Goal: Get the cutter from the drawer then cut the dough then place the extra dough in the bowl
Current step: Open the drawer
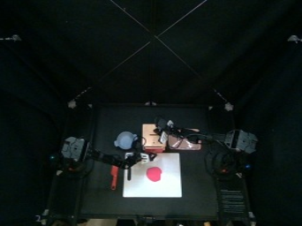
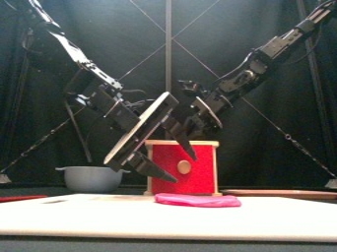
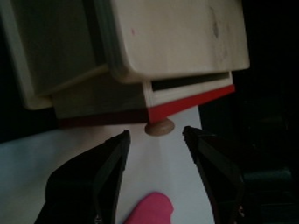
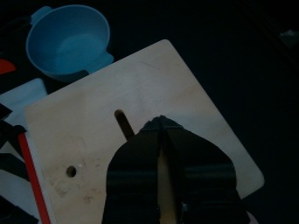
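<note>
One dough [image 1: 154, 174], one bowl [image 1: 126, 139], one box [image 2: 183, 167]; left end effector [image 3: 156, 135] apart, right end effector [image 4: 160, 125] together.

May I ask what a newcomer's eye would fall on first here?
The pale wooden box with its red drawer front stands in the middle, the left gripper open before its knob. The right gripper is shut over the box's top; pink dough lies on the white board in front.
</note>
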`<move>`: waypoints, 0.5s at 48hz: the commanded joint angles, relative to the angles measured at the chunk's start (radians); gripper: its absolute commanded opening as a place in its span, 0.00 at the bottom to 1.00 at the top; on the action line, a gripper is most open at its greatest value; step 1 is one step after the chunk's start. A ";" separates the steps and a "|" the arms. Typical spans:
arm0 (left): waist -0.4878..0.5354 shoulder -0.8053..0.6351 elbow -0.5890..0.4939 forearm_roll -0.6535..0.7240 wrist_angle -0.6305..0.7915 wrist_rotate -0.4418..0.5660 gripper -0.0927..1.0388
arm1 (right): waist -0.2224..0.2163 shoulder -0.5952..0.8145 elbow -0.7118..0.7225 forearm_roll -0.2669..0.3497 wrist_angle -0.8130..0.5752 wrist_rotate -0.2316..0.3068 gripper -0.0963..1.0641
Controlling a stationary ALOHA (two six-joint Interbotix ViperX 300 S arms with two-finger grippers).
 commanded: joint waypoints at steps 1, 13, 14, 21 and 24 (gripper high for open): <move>0.015 -0.032 -0.015 0.003 -0.008 0.002 0.86 | 0.002 0.005 0.009 -0.002 0.015 0.000 0.11; 0.023 -0.031 -0.021 0.002 -0.006 -0.002 0.85 | 0.002 0.005 0.009 -0.003 0.015 0.000 0.11; 0.021 -0.031 -0.023 0.002 -0.008 -0.002 0.85 | 0.000 0.005 0.009 -0.003 0.015 0.000 0.11; 0.025 -0.029 -0.028 0.000 -0.008 -0.002 0.84 | 0.000 0.005 0.009 -0.003 0.015 0.000 0.11; 0.026 -0.028 -0.029 -0.002 -0.008 -0.002 0.84 | 0.003 0.005 0.009 -0.003 0.015 0.000 0.11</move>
